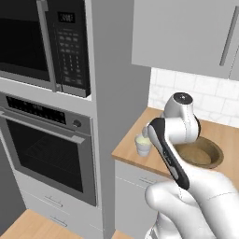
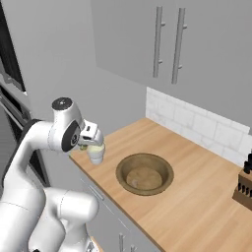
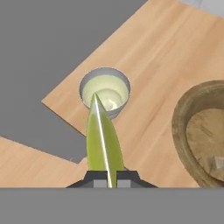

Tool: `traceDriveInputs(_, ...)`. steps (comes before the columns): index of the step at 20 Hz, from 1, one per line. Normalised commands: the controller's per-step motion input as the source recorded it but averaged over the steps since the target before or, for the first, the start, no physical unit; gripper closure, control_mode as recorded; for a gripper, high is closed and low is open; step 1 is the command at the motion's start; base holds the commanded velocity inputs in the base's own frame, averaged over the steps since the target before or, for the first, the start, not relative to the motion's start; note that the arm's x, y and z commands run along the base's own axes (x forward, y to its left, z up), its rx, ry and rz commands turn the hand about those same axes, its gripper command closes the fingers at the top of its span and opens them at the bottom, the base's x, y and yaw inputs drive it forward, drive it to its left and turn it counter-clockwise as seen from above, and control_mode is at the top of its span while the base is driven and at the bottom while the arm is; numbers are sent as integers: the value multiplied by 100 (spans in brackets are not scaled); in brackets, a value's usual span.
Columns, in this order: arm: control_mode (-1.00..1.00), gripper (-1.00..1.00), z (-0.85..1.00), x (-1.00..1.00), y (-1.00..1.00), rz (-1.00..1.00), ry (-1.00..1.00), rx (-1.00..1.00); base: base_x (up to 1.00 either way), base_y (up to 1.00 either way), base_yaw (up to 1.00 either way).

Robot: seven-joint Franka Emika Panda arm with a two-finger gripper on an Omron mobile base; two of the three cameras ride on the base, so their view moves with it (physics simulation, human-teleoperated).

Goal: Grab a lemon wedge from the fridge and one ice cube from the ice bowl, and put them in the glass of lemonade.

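One glass (image 3: 105, 91), bowl (image 3: 186, 131), wedge (image 3: 103, 142)

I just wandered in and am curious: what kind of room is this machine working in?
A kitchen, computer-rendered by the look of it: a built-in oven with a microwave above, a wooden counter with white tile behind, and grey wall cabinets.

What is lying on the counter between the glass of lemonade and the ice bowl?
Nothing: in the hand view, only bare wooden counter separates the glass of lemonade from the ice bowl. The right base view shows the same gap.

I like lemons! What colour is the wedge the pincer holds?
Yellow-green with a pale edge; the lemon wedge shows best in the hand view.
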Motion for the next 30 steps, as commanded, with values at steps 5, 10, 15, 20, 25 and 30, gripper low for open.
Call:
traceDriveInputs(5, -100, 100, -47, 64, 0, 2, 12, 0, 0, 0, 0)
traceDriveInputs(10, -100, 100, -21, 58, 0, 0, 4, 0, 0, 0, 0)
traceDriveInputs(15, -100, 100, -11, 54, 0, 0, 0, 0, 0, 0, 0)
traceDriveInputs(20, -100, 100, -45, 19, 0, 0, 0, 0, 0, 0, 0)
traceDriveInputs(25, -100, 100, -44, 7, 3, 0, 0, 0, 0, 0, 0)
traceDriveInputs(30, -100, 100, -24, 24, 8, 0, 0, 0, 0, 0, 0)
